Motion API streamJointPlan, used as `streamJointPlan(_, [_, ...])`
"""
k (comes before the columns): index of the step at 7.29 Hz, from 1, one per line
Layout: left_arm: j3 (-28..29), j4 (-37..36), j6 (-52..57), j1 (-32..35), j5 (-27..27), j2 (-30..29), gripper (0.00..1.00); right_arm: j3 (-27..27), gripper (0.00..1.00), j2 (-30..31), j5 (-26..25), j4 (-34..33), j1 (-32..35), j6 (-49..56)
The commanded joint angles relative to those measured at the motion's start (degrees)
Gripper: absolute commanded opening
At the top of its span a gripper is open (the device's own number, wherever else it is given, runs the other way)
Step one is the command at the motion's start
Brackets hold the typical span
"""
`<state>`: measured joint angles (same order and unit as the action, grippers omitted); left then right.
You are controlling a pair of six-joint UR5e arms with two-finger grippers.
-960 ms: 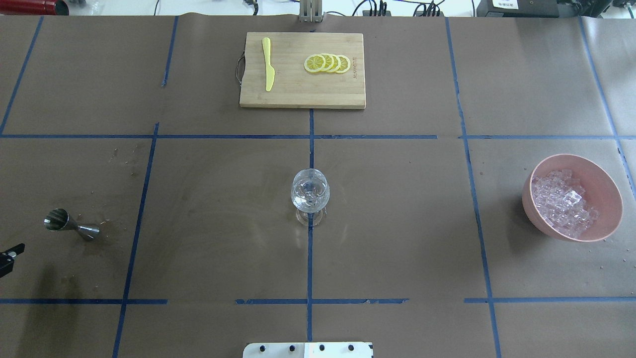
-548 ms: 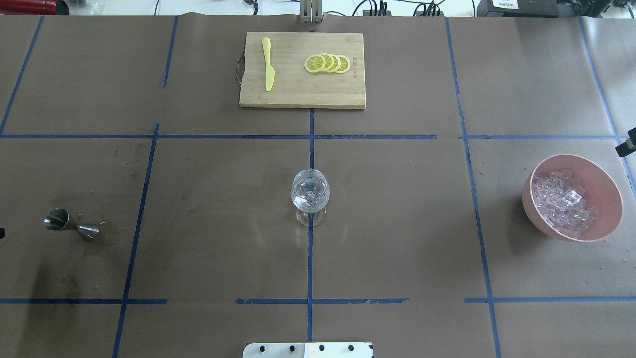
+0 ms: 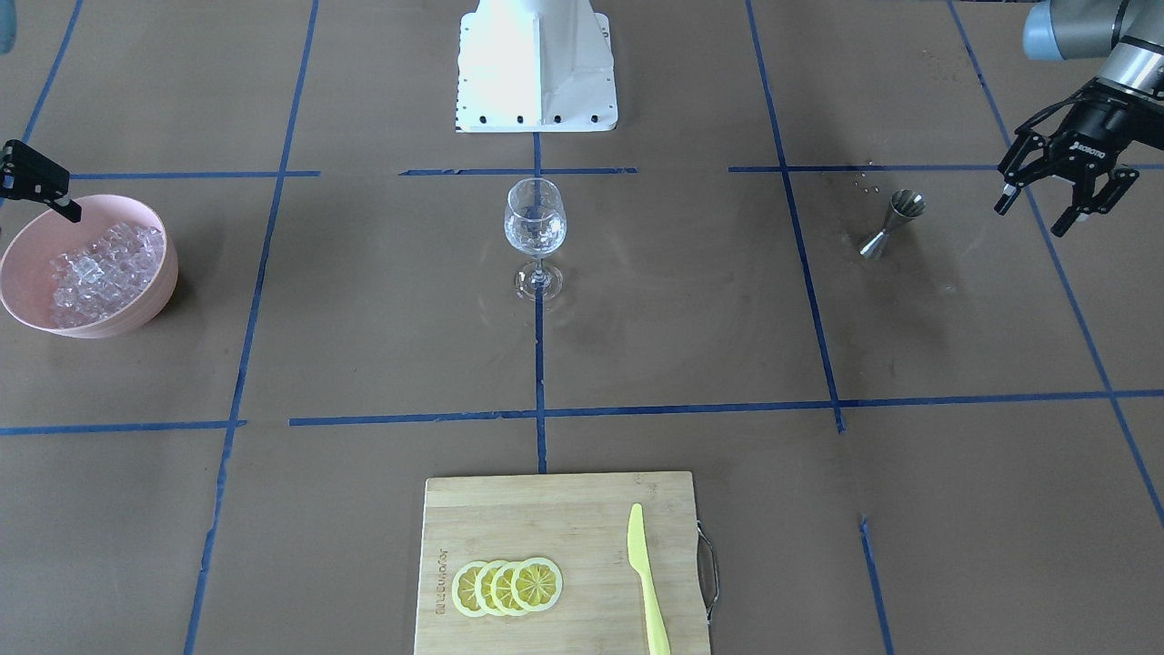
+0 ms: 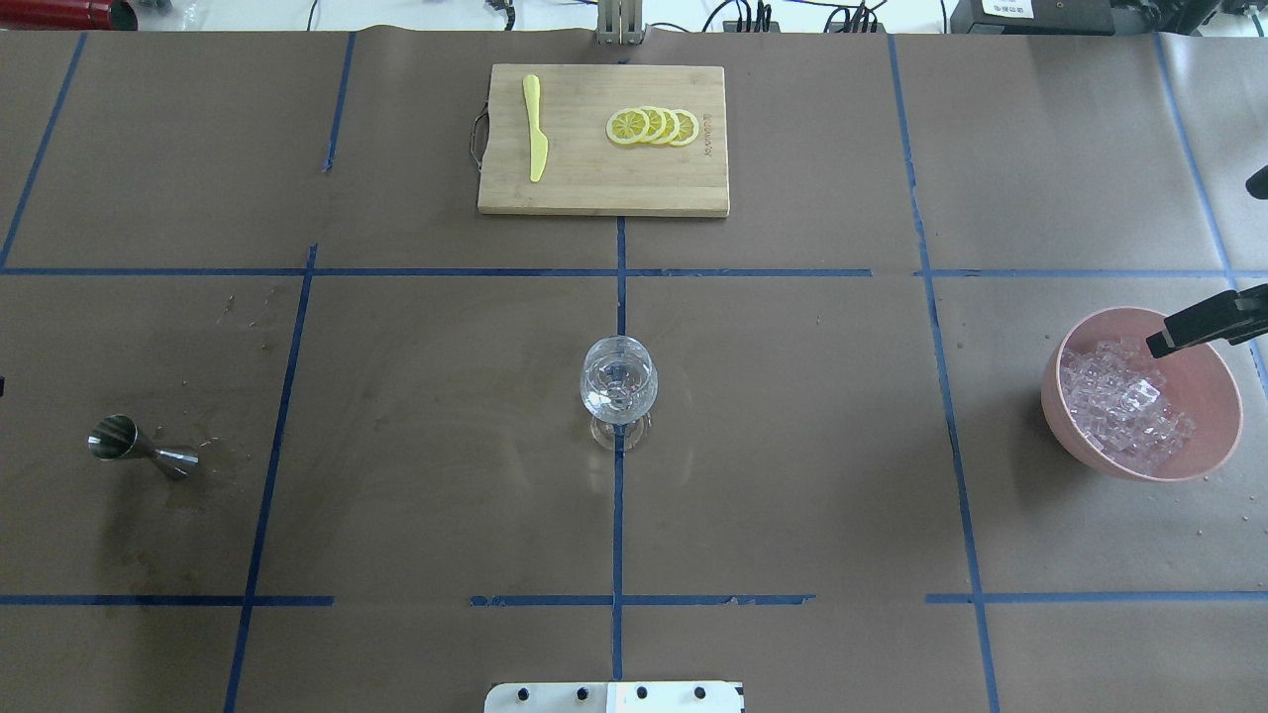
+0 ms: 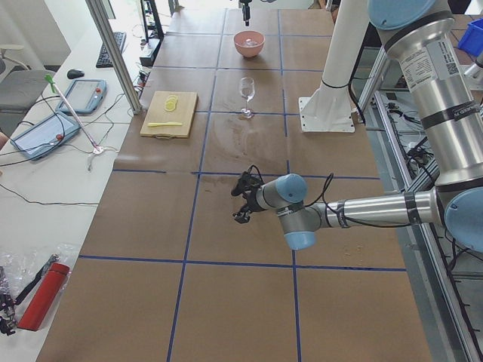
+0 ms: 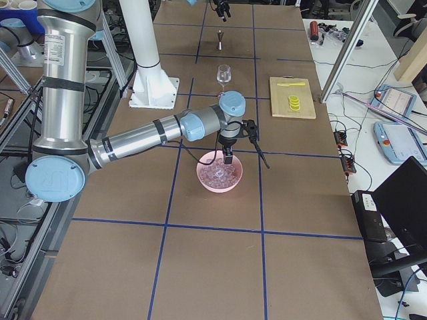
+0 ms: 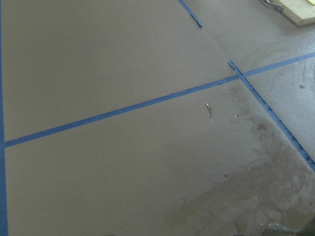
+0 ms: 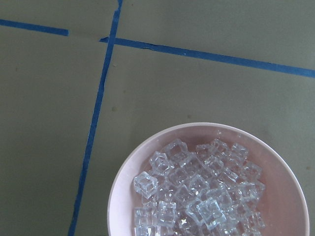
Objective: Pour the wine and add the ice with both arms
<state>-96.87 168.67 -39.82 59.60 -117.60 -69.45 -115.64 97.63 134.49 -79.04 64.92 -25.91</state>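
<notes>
On the counter (image 4: pixel 792 446), the ice step is judged in hand: the right gripper (image 6: pixel 245 159) is held wide apart over the bowl (image 4: pixel 1214 396). The left gripper (image 3: pixel 1030 216), likewise apart, is placed near the jigger (image 3: pixel 889 225). Next, descent onto the ice (image 4: pixel 1119 416) in the bowl and closing are called for.

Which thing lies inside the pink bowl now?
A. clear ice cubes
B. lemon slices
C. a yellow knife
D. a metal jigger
A: the pink bowl holds a heap of clear ice cubes, while the lemon slices lie far from it on the cutting board.
</notes>
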Motion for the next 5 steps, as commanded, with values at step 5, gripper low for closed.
streamJointPlan(5, [0.9,-1.67,-9.19,3.33,-5.54,-2.36,1.0,4.37,0.99,1.33,-11.7,9.17,-8.49,-1.69])
